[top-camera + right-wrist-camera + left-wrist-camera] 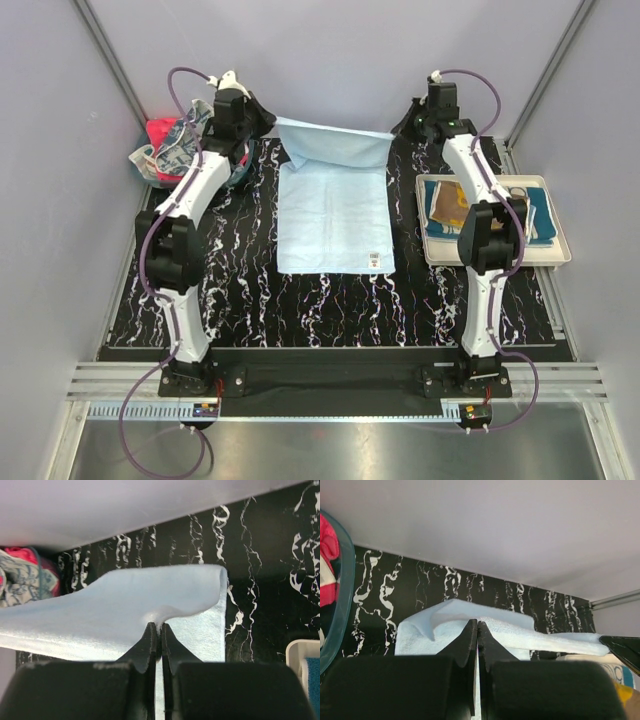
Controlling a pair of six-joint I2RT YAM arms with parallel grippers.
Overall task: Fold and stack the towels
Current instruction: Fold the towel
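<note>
**At the surface's middle: light blue towel pinched by both arms**

- Light blue towel [335,215] sits at the middle of the black marbled surface [250,290]. Its near part lies flat, with a small tag by the corner nearest the surface's right side.
- Its far strip is raised off the surface and stretched between the two arms, and looks like a darker band in the top view.
- Left gripper [477,622]: fingers together, clamped on the towel's far edge toward the surface's left side. Cloth puckers at the tips.
- Right gripper [160,625]: fingers together, clamped on the far edge toward the surface's right side. The cloth curls over just past the pinch.
- Both arms reach from the surface's near edge to its far edge, one along each side of the towel.
- Far left corner of the surface: translucent teal bin [143,170] holding a red-pink towel [160,130] and a white towel with dark blue print [188,148], both bunched and unfolded.
- Right side of the surface: cream tray [500,262] carrying a mustard-brown towel [445,200] and a teal towel [542,215]. The right arm's forearm hides part of them.
</note>
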